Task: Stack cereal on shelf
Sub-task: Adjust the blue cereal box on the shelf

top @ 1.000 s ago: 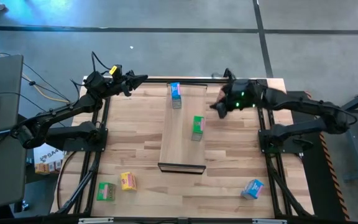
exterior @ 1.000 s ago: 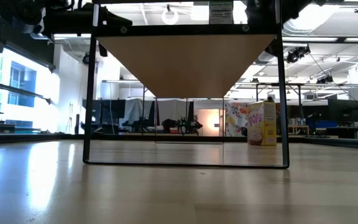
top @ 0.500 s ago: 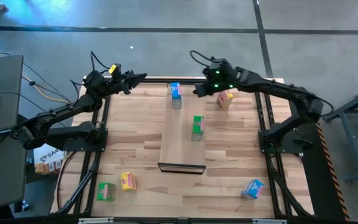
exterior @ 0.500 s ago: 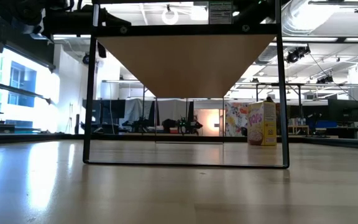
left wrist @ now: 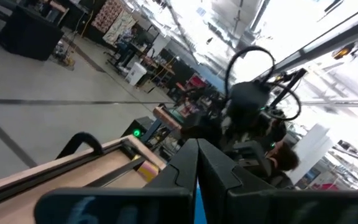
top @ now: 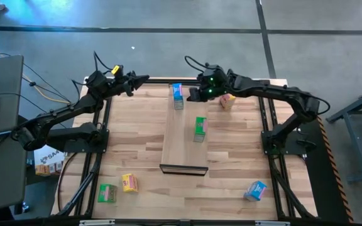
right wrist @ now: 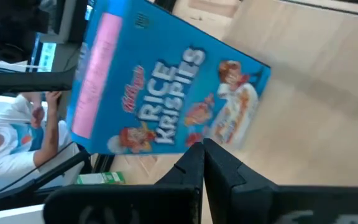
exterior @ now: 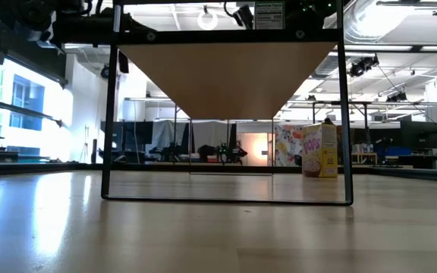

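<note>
The right end effector [top: 193, 94] hovers beside the shelf's [top: 185, 141] Rice Krispies box [top: 178, 95] — fingers closed and empty, not touching it.

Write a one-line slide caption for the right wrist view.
Right gripper, fingers shut, faces a blue Rice Krispies box standing on the shelf.

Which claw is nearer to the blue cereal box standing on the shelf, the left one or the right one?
The right. The right claw sits just beside the blue cereal box at the shelf's far end; the left claw hangs farther off, beyond the shelf's other side.
</note>
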You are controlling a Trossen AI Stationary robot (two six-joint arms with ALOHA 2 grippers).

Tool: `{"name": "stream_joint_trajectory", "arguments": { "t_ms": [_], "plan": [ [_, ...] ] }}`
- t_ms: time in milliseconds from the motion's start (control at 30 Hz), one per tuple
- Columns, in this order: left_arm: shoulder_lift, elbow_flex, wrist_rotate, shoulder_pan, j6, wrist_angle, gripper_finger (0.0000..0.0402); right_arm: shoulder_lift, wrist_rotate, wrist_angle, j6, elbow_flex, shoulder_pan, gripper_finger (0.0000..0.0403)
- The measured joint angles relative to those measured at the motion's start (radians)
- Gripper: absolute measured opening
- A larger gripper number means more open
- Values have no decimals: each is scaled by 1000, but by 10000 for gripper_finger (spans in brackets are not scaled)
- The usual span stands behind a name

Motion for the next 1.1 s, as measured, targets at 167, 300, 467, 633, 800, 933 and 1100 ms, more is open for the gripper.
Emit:
{"name": "stream_joint_trajectory", "arguments": {
  "t_ms": [167,300,467,633,800,933,1100],
  "plan": [
    [0,0,0,0,1,-8,0,26,24,39,16,0,15,0],
    [0,0,0,0,1,-9,0,40,25,73,31,-1,14,0],
    [0,0,0,0,2,-13,0,41,16,74,31,-1,14,0],
    [0,0,0,0,8,-15,0,41,7,72,29,-1,21,0],
    [5,0,0,-7,37,-95,0,41,7,71,23,-1,21,0],
    [43,0,0,-35,57,-150,0,41,4,71,13,-1,21,0],
    [134,0,0,-79,56,-131,0,41,-18,66,4,-1,25,0]
  ]
}}
